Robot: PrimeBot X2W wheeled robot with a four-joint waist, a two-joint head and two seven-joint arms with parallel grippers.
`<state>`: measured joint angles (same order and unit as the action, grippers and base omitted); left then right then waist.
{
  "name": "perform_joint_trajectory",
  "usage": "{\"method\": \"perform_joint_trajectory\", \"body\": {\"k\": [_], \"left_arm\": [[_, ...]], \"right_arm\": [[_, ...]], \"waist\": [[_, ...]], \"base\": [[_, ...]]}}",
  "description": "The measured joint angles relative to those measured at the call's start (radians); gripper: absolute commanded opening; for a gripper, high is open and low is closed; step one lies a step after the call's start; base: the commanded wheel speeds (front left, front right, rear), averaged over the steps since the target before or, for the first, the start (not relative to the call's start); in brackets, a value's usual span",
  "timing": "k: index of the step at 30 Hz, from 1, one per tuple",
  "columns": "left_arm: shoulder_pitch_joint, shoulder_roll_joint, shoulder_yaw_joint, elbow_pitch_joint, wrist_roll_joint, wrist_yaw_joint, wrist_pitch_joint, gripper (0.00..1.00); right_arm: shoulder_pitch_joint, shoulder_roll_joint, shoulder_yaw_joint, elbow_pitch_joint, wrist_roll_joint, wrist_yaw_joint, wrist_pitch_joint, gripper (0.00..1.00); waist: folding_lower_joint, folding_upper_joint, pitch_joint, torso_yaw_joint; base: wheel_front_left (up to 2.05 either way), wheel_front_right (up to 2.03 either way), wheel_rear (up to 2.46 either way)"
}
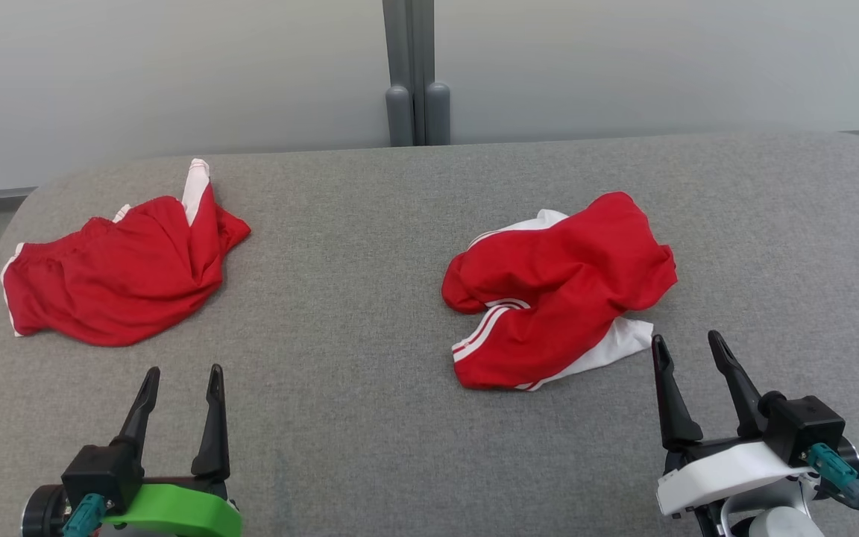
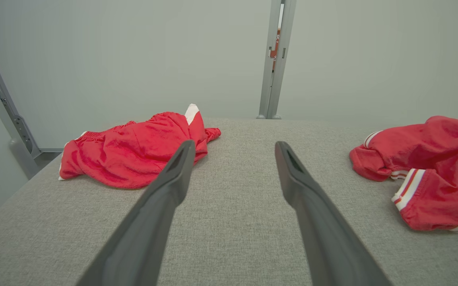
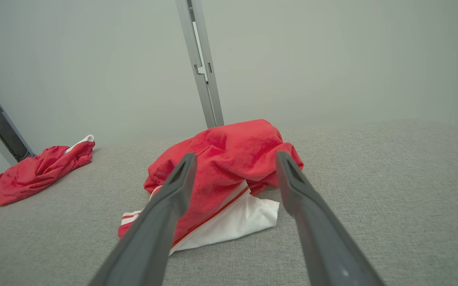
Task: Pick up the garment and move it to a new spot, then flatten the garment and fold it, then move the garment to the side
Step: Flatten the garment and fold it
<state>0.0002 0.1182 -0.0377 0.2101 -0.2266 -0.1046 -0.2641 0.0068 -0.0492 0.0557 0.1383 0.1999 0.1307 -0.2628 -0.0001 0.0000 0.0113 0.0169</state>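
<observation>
Head view: the crumpled garment (image 1: 556, 291) lies right of centre on the table (image 1: 370, 388), a second garment (image 1: 116, 280) at left. The left gripper (image 1: 183, 369) and right gripper (image 1: 686, 338) are splayed empty at the bottom. Left wrist view: fingers (image 2: 165, 190) parted over table; right wrist view: parted fingers frame the crumpled garment centrally.

The head camera looks down and forward over the grey bench (image 1: 370, 224). Both wrist cameras sit low near its front edge, facing the far wall (image 2: 133, 59); all three share the left garment (image 1: 112, 280) and right garment (image 1: 560, 287), possibly shorts.
</observation>
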Motion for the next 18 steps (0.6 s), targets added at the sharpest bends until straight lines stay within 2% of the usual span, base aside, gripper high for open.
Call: {"method": "perform_joint_trajectory", "body": {"k": [18], "left_arm": [[-0.004,-0.019,0.022,0.011,0.034,-0.018,0.000,1.00]], "right_arm": [[0.001,0.000,0.000,0.000,0.004,0.000,0.000,1.00]], "waist": [[0.0000,0.0000,0.015,0.003]], "base": [[0.00,0.00,0.00]]}}
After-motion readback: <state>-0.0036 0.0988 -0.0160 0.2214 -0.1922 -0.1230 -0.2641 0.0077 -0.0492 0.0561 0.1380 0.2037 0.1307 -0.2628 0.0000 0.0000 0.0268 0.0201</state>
